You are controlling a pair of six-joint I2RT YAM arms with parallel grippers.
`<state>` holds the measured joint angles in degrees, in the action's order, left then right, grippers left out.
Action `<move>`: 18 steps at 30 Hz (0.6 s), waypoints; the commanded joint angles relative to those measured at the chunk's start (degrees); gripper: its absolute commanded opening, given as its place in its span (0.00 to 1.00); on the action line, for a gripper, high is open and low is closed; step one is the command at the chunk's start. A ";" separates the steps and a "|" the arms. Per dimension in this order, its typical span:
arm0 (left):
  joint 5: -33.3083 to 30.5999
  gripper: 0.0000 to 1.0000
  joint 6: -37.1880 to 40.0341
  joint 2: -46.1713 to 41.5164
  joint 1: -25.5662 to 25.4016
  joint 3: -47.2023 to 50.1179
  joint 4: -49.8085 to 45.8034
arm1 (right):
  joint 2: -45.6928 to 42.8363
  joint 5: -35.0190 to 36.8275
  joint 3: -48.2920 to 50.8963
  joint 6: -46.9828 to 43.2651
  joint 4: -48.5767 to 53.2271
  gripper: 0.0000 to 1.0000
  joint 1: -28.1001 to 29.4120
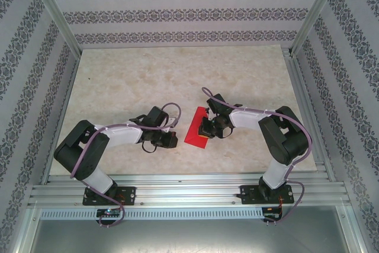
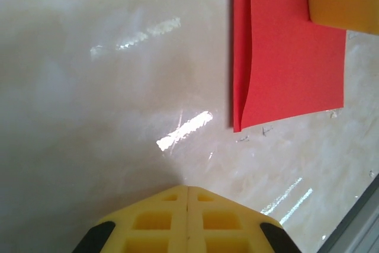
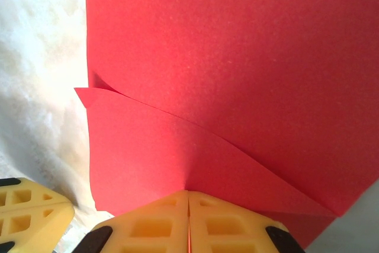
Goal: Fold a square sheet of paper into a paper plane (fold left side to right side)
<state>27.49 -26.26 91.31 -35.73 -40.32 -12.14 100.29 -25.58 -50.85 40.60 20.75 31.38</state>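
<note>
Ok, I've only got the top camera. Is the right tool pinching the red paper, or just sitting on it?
Observer: Just sitting on it, it seems. On its wrist camera the right tool is shut, and the top layer of the square sheet of paper lies flat under its fingertips.
Operator: So there's more than one layer?
Observer: Yes, two. The left wrist camera shows the upper layer bowing slightly off the lower one along the edge nearest the left tool.
Operator: And is the left tool holding anything?
Observer: No. The left tool is shut on nothing. It sits over the bare table, with a gap between it and the paper.
</note>
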 commanded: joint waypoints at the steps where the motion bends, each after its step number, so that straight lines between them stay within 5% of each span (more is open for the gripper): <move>1: 5.20 0.07 -2.54 -1.63 -0.02 -3.68 2.44 | 1.49 6.67 0.67 -0.36 3.69 0.08 -0.45; 18: 5.04 0.07 -2.22 12.55 -2.99 -10.31 4.83 | 0.33 5.52 -0.38 -0.52 3.13 0.08 0.00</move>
<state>32.73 -29.02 103.28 -37.54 -49.82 -7.25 100.27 -25.50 -51.07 40.60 21.02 31.40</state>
